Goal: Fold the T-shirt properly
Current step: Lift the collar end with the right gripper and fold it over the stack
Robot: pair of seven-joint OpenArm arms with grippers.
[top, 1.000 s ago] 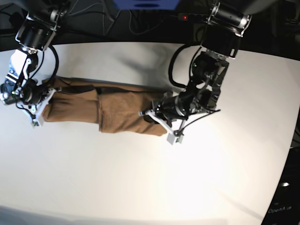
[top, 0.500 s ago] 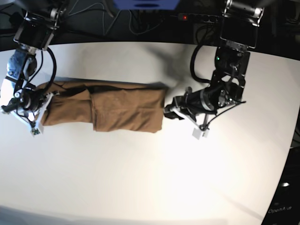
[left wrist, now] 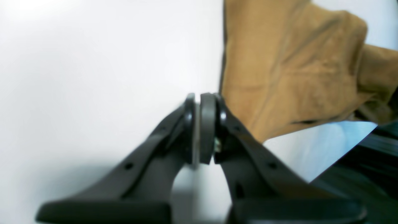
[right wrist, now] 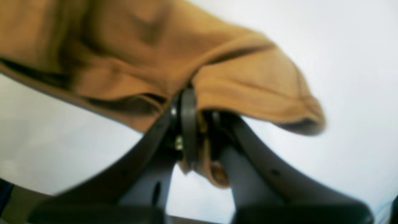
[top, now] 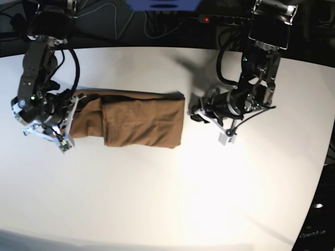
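T-shirt (top: 131, 121) lies as a long folded band on the white table (top: 172, 198), left of centre in my base view. My right gripper (right wrist: 199, 124), at the band's left end, has its fingers (right wrist: 188, 118) pinched on a fold of cloth. My left gripper (left wrist: 199, 127) sits just right of the shirt, fingers (left wrist: 207, 124) closed together, holding nothing.

A white table (top: 157, 193) carries a tan-brown T-shirt (top: 141, 123) folded into a long band.

T-shirt (right wrist: 130, 59) — blurred, cut off at top-left | its edge hidden between right pincer (right wrist: 199, 124) pads | white tag — unseen
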